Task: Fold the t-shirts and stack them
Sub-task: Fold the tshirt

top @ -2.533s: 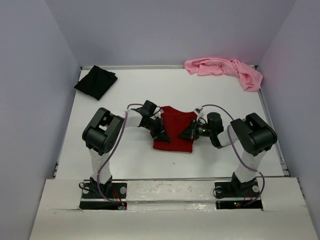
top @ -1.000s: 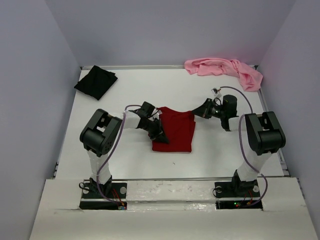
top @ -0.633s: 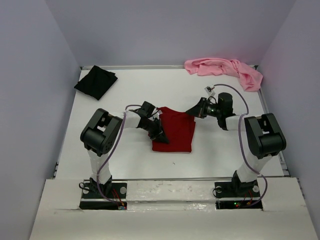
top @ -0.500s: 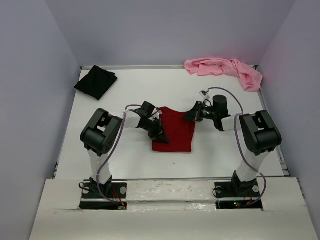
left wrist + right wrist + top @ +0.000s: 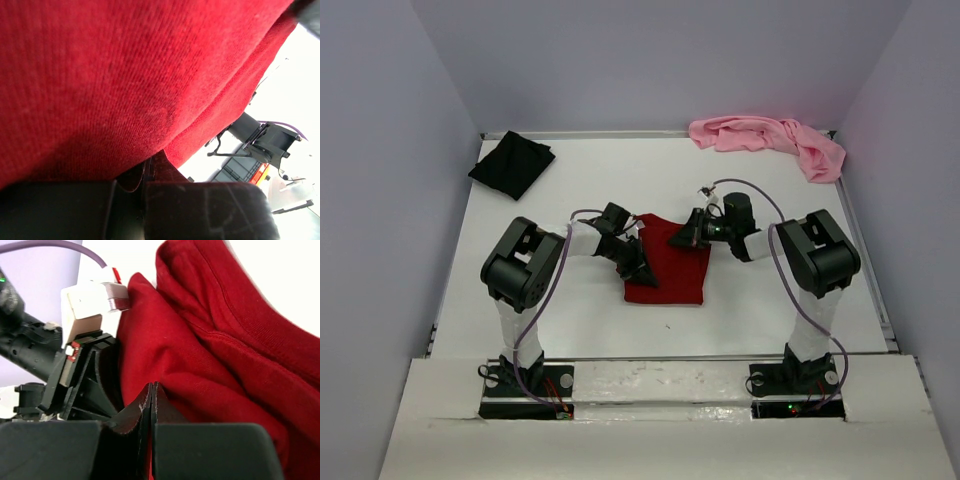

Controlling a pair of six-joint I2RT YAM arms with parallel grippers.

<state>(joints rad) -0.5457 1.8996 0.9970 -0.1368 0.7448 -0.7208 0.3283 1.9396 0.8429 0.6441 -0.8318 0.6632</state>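
A dark red t-shirt (image 5: 670, 272) lies folded into a small rectangle at the table's middle. My left gripper (image 5: 646, 276) rests on its left edge, jaws shut, tips pressed against the cloth (image 5: 125, 75) with nothing visibly pinched (image 5: 148, 167). My right gripper (image 5: 676, 240) sits over the shirt's far right corner, also shut, its tips (image 5: 151, 387) touching the rumpled red folds (image 5: 225, 365). A black t-shirt (image 5: 512, 164) lies folded at the far left. A light pink t-shirt (image 5: 770, 140) lies crumpled at the far right corner.
The white table (image 5: 770, 300) is walled on three sides, with a raised rail along its near edge (image 5: 865, 260). The two grippers stand close together over the red shirt; the left wrist's white camera box (image 5: 90, 302) shows right beside my right fingertips.
The right arm swung out to the right of the red shirt, then came back left onto its far right corner, jaws shut throughout. The left arm stayed put.
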